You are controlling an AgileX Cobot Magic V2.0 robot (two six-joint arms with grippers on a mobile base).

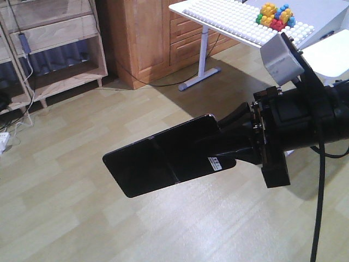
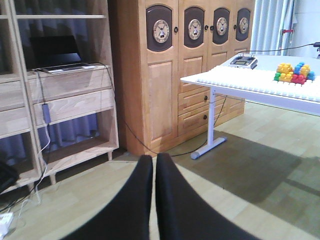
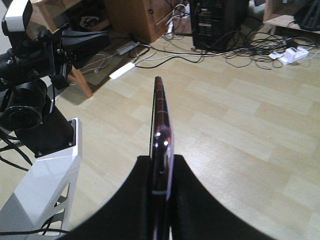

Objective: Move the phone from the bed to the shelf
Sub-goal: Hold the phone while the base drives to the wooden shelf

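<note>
My right gripper (image 3: pixel 161 165) is clamped on one end of the phone (image 1: pixel 158 158). I'd carry it level and slowly toward the shelf (image 2: pixel 70 82), with the left gripper (image 2: pixel 154 165) closed and empty.

Blk right gripper (image 1: pixel 228 143), grey cam (image 1: pixel 281 57), blk cable (image 1: pixel 319 207)

Front view: high, tilted down over floor (image 1: pixel 82 218); faces shelf (image 1: pixel 60 33), cabinet (image 1: pixel 142 43) and table (image 1: pixel 229 24) at far edge.
Left wrist view: low, near level, sighted along left gripper (image 2: pixel 154 159); same shelf, cabinet and table at mid-distance.
Right wrist view: very close, sighted along phone (image 3: pixel 161 115) edge, angled down at floor.
Overlap: front and left wrist share shelf, cabinet, table; front and right wrist share phone.
</note>
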